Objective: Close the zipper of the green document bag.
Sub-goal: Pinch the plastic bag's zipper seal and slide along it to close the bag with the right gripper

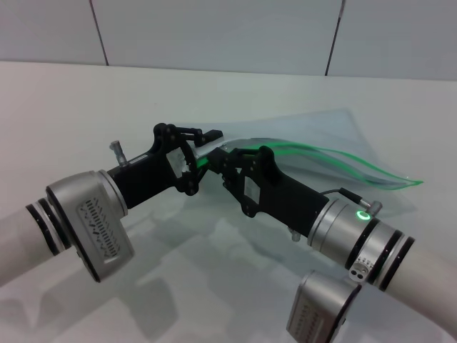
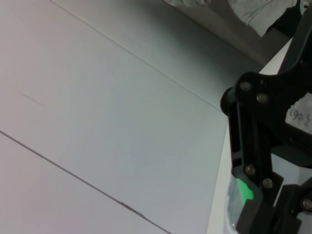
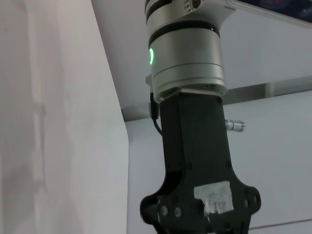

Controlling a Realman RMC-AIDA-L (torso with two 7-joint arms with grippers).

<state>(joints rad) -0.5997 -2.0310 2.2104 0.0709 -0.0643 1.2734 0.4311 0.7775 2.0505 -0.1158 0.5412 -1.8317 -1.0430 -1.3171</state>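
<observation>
One zipper [image 1: 321,153], one green document bag [image 1: 335,128]; two grippers, left [image 1: 203,153] and right [image 1: 227,166], clamp its end.

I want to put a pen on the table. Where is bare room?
Bare table lies far-left of the left end effector and between both arms. It is crowded where the right end effector meets it at the green document bag and zipper.

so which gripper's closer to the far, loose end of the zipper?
Right. The right gripper sits at the near end of the zipper, on the side where the strip trails off. The left gripper meets it at that same end, on the side away from the loose end.
</observation>
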